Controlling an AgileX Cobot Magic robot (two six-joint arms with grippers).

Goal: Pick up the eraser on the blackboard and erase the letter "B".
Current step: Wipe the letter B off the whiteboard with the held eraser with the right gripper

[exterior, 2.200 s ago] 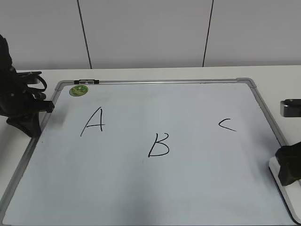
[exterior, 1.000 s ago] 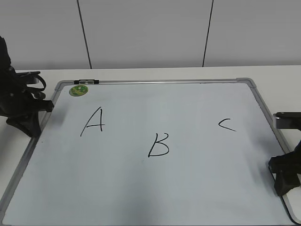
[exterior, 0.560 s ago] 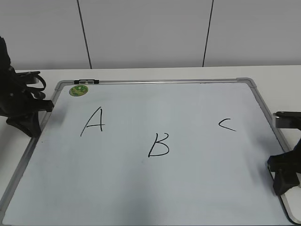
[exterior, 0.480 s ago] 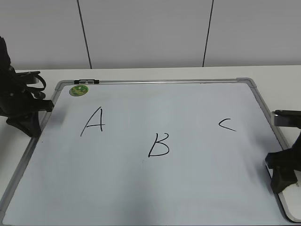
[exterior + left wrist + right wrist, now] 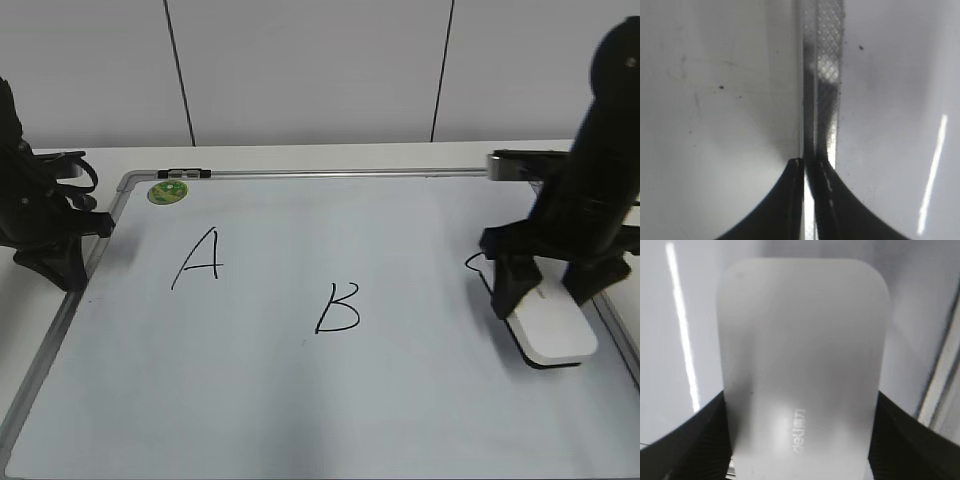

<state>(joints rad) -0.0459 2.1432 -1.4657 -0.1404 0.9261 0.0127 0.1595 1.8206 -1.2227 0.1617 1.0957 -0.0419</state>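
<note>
Right gripper (image 5: pixel 548 285) pinches the eraser (image 5: pixel 548 325) by its long sides; the wrist view shows the eraser (image 5: pixel 802 370) filling the space between both fingers. It sits flat on the blackboard (image 5: pixel 400 420), at 3 o'clock from the letter "B" (image 5: pixel 338 308), well apart. Left gripper (image 5: pixel 810 170) I read as pressed together, over the board's frame (image 5: pixel 822 80).

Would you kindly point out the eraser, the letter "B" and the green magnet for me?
eraser (image 5: pixel 550 327): exterior view, on its white top face.
letter "B" (image 5: pixel 338 308): exterior view, on the strokes' middle.
green magnet (image 5: pixel 167 192): exterior view, on its round face.
</note>
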